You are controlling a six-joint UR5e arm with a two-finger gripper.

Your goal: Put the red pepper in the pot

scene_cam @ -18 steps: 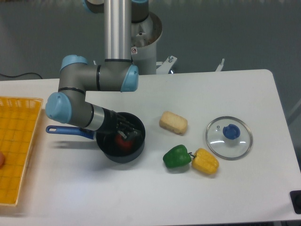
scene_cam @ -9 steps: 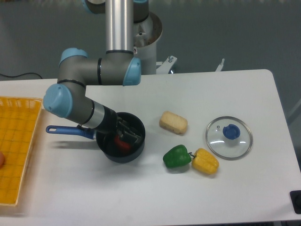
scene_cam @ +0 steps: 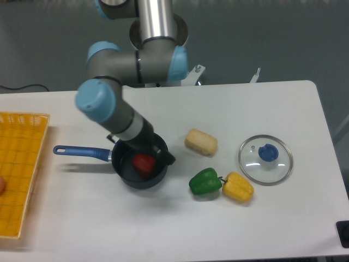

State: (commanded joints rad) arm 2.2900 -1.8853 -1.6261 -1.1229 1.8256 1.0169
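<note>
The glossy red pepper [scene_cam: 144, 163] is sitting inside the dark round pot [scene_cam: 126, 173]. The end effector [scene_cam: 162, 154], state indeterminable, is hovering above; retract vertically, avoiding the rim.

Hidden, cropped and unclear parts

The black two-finger gripper [scene_cam: 161, 155] is a dark blur over the dark round saucepan's [scene_cam: 123, 172] rim at 3 o'clock, so its jaw position cannot be read. The glossy red pepper [scene_cam: 144, 163] shows only partly inside. The yellow mesh basket [scene_cam: 24, 164] runs off the left edge; an orange object [scene_cam: 1, 186] is cut there.
</note>
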